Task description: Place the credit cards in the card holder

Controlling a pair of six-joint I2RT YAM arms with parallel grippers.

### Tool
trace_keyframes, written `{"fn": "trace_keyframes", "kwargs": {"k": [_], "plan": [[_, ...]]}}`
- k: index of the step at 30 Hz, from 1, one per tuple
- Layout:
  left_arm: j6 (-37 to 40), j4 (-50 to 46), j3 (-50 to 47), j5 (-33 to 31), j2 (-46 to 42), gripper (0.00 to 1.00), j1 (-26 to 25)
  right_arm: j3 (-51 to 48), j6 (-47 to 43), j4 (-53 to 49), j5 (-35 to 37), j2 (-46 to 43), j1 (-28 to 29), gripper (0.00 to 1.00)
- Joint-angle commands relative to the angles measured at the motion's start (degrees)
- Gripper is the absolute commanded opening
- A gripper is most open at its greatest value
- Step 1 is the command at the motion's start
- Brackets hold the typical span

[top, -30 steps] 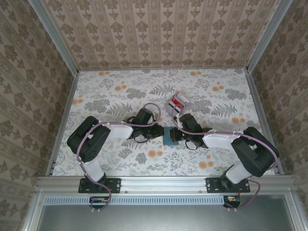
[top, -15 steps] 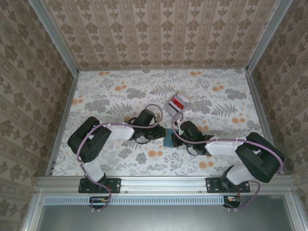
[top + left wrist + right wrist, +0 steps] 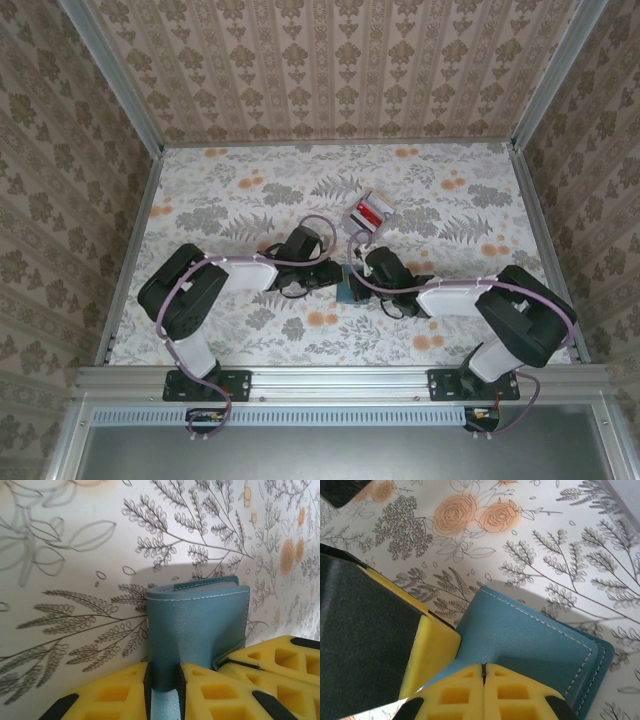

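- The right arm (image 3: 450, 295) has drawn in leftward since a second ago, bringing its wrist closer to the other one (the left arm (image 3: 235, 270) has hardly stirred).
- The left gripper (image 3: 163, 672) is narrowed to a slit and pinches a flap of the card holder (image 3: 200, 615) between its yellow pads.
- The right gripper (image 3: 484, 670) is closed tight with its tips against the teal cover. Whether it nips any leather I cannot tell.
- The card holder sits between the two grippers on the near half of the table, shifted slightly left, its covers apparently folded together.
- The credit cards (image 3: 370, 211) lie in a red-and-white pile beyond it, apart and unmoved.
- Step in hand, as I judge it: opening the holder. Next, the covers must be spread, then one gripper freed to fetch a card.
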Motion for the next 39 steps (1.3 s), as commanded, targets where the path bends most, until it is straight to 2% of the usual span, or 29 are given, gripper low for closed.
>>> {"fn": "trace_keyframes", "kwargs": {"k": [1,7,15,17,25,29,35,39], "plan": [[1.37,-0.23,-0.63,-1.29,-4.04,0.23,0.71,0.51,0.06,-3.94,-2.57,4.54,0.76,0.01],[1.64,-1.25,-1.74,-2.29,-7.46,0.23,2.43,2.02,0.31,-4.15,-4.03,5.00,0.83,0.01],[-0.15,2.51,-4.14,-1.86,-5.77,0.24,2.27,-3.80,-2.27,-3.29,-1.72,0.64,2.19,0.00],[-0.55,3.72,-4.30,-1.59,-5.02,0.24,1.98,-4.68,-3.73,-2.68,1.23,1.25,3.39,0.00],[-0.56,5.21,-4.89,-1.41,-5.29,0.24,1.23,-8.23,-5.05,3.62,2.77,4.03,3.57,0.00],[-0.48,5.95,-5.89,-1.53,-5.81,0.24,1.33,-8.68,-6.54,5.24,1.30,5.32,3.75,0.00],[-0.22,5.82,-7.64,-1.81,-7.30,0.24,2.95,-4.40,-8.62,5.89,3.14,10.51,3.79,0.00],[0.29,3.76,-9.18,-1.82,-10.84,0.24,6.24,0.14,-8.96,9.39,1.83,14.00,2.00,0.00]]}}
